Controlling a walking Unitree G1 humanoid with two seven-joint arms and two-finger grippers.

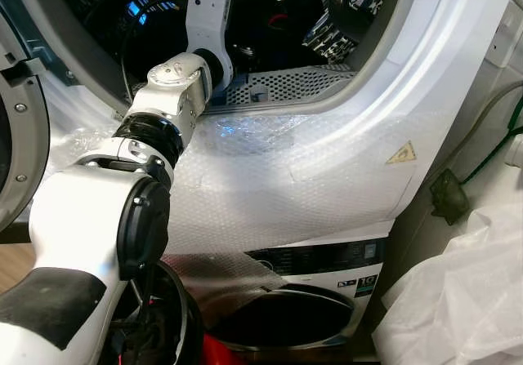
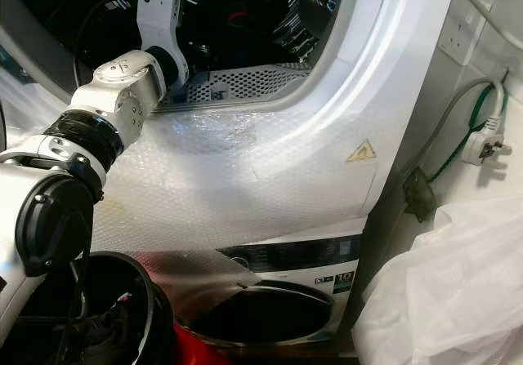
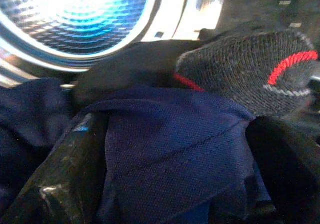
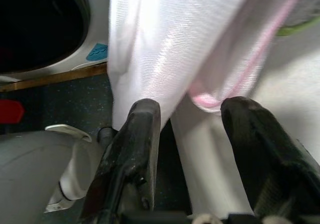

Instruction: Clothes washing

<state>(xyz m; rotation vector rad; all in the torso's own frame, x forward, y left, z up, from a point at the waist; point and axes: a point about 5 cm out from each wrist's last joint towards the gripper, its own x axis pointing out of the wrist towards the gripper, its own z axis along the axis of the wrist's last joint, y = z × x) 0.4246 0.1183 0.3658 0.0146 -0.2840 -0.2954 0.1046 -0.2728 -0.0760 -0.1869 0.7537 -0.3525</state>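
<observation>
Left wrist view: navy woven garment

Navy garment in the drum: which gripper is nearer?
Left. The left gripper is inside the drum with the navy garment between its jaws; the right gripper hangs by white fabric outside.

A white tiled wall stands at right with a socket and a white plug dangling on its grey-green cable.
</observation>
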